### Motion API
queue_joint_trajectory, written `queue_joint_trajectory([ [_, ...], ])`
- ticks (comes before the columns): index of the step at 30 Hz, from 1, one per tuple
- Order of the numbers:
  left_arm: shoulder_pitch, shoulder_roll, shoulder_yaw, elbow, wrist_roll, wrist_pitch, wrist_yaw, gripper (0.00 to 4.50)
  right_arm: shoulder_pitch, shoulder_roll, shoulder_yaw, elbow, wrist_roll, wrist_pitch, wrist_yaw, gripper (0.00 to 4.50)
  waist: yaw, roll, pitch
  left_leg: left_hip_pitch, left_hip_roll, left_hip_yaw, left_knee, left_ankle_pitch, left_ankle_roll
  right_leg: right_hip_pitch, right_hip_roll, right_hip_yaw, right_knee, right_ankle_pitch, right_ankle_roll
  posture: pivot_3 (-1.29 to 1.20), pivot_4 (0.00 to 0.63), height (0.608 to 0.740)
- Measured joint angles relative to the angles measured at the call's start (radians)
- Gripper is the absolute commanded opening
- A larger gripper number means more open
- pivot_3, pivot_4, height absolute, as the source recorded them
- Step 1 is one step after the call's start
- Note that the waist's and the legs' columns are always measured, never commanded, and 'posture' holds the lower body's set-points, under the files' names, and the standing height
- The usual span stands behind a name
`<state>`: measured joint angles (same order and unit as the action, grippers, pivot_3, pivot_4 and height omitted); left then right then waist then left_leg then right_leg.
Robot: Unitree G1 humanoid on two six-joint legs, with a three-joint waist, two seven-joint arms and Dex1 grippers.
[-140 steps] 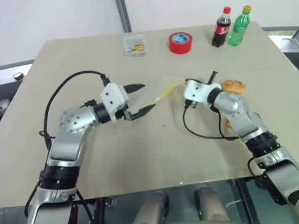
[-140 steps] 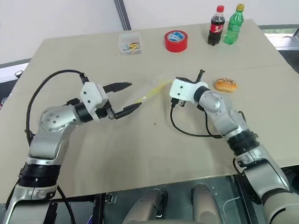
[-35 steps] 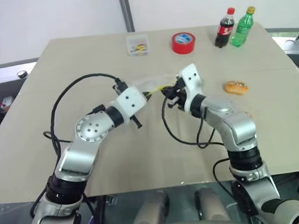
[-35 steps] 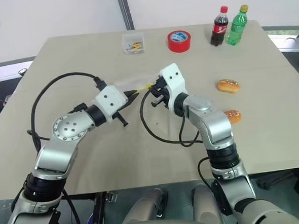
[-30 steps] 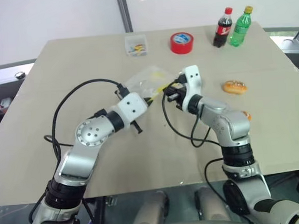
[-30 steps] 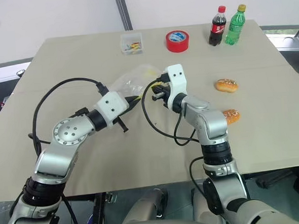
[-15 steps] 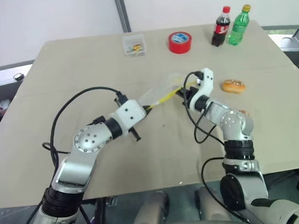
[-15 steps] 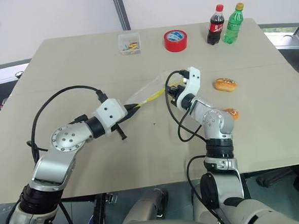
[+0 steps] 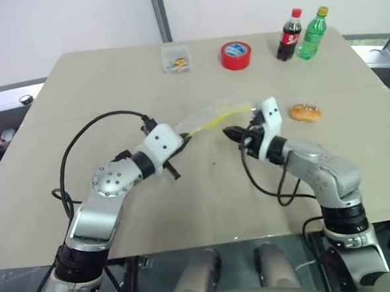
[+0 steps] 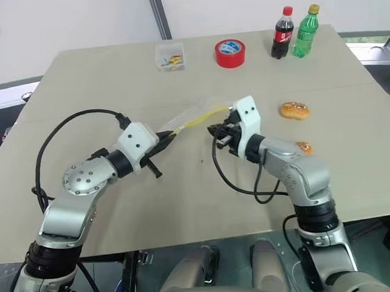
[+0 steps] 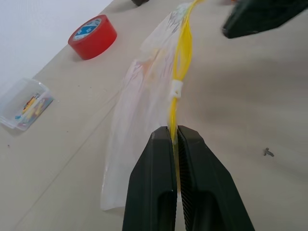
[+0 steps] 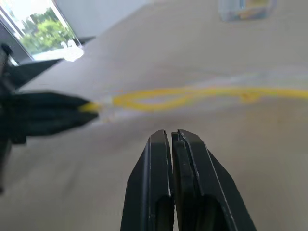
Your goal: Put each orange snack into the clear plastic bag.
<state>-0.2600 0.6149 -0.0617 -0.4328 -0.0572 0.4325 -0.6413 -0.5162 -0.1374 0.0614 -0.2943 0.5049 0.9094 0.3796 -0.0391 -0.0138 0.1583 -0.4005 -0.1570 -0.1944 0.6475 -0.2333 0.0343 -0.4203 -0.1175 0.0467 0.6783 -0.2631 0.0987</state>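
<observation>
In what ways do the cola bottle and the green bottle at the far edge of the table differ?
The cola bottle is dark with a red cap and a red label; the green bottle is clear green with a yellow cap. The cola bottle stands on the left, nearer the red tape roll; the green bottle stands on the right. Both are upright, capped, and similar in height.

A bare test room or lab: a plain beige table (image 9: 111, 78) against blank white walls, with a red tape roll (image 9: 235, 55) and two drink bottles (image 9: 301, 35) lined along its far edge.
</observation>
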Motion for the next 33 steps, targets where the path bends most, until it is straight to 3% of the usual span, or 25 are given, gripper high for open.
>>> queue_joint_trajectory([
  [17,0.021,0.004,-0.007,-0.052,-0.019,0.013,-0.018,0.0,-0.05,0.106,0.035,0.12,-0.039,-0.064,-0.052,0.2,0.001,0.0,0.0,0.0,-0.001,0.0,0.0,0.0,0.0,0.0,0.0,0.0,0.0,0.0,0.0,0.0,0.15,0.71],
  [23,0.035,0.025,-0.026,-0.061,-0.026,0.014,-0.049,0.0,-0.121,0.261,-0.102,0.294,-0.033,-0.111,-0.217,0.2,0.0,0.001,0.0,0.001,0.0,0.0,0.0,0.0,0.0,0.0,0.001,0.0,0.0,0.0,0.0,0.0,0.15,0.71],
  [25,0.039,0.027,-0.025,-0.062,-0.026,0.014,-0.051,0.0,-0.124,0.243,-0.084,0.336,-0.092,-0.158,-0.244,0.2,0.004,0.001,0.0,0.001,-0.001,0.0,0.0,0.0,0.0,0.0,0.0,0.0,0.0,0.0,0.0,0.0,0.15,0.71],
  [28,0.042,0.033,-0.025,-0.063,-0.026,0.014,-0.054,0.0,-0.113,0.129,0.041,0.403,-0.265,-0.298,-0.242,0.2,0.004,0.001,0.0,0.0,-0.002,0.0,0.0,0.0,0.0,0.0,-0.001,0.0,-0.001,0.0,0.0,0.0,0.15,0.71],
  [33,0.04,0.042,-0.023,-0.063,-0.026,-0.001,-0.056,0.0,-0.088,0.012,0.154,0.425,-0.408,-0.495,-0.151,0.2,-0.008,0.001,0.0,0.001,0.0,0.002,-0.001,0.0,0.0,-0.001,0.001,0.002,0.0,0.0,0.0,0.0,0.15,0.71],
])
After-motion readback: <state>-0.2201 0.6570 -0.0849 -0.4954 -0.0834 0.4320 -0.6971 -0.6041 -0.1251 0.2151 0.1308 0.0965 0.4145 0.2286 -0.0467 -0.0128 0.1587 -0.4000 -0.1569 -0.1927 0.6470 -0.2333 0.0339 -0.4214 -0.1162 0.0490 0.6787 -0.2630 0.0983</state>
